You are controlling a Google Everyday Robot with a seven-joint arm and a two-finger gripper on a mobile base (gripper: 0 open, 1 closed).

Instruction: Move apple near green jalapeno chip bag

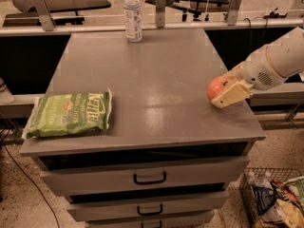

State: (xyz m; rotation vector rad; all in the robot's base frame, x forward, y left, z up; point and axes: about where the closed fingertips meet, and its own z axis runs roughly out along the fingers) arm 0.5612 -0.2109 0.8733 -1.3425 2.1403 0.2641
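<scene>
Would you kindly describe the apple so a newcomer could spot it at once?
On the grey drawer cabinet's top, look to the right edge, where the gripper holds the apple. It is the only round, red-orange thing; the chip bag is flat and green.
</scene>
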